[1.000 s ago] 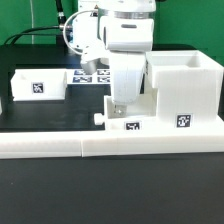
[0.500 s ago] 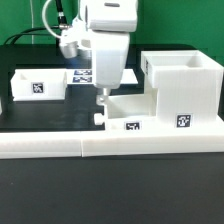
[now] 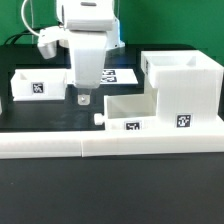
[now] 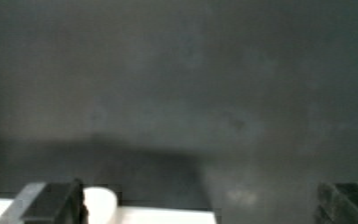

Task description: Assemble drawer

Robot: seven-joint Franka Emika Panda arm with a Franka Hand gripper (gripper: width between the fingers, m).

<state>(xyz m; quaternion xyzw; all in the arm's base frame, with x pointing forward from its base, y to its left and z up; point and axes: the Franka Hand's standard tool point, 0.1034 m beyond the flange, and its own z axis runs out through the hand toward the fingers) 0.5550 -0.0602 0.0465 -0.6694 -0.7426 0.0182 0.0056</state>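
Observation:
The drawer's large white housing (image 3: 185, 88) stands at the exterior view's right, open at the top, with a tag on its front. A small open-top tray (image 3: 130, 112) with a knob (image 3: 99, 120) sits against the housing's left side. A second small tray (image 3: 38, 85) stands apart at the far left. My gripper (image 3: 85, 99) hangs over bare black table between the two trays, touching neither. In the wrist view the gripper (image 4: 202, 205) is open and empty, its dark fingers (image 4: 51, 205) wide apart, with a white rounded part (image 4: 101, 205) beside one finger.
A long low white bar (image 3: 110, 146) runs across the table. The marker board (image 3: 117, 76) lies flat behind the gripper. The table (image 3: 60, 115) is black.
The gripper has moved from above the middle tray toward the exterior view's left and slightly up, away from that tray. The trays and housing have not moved.

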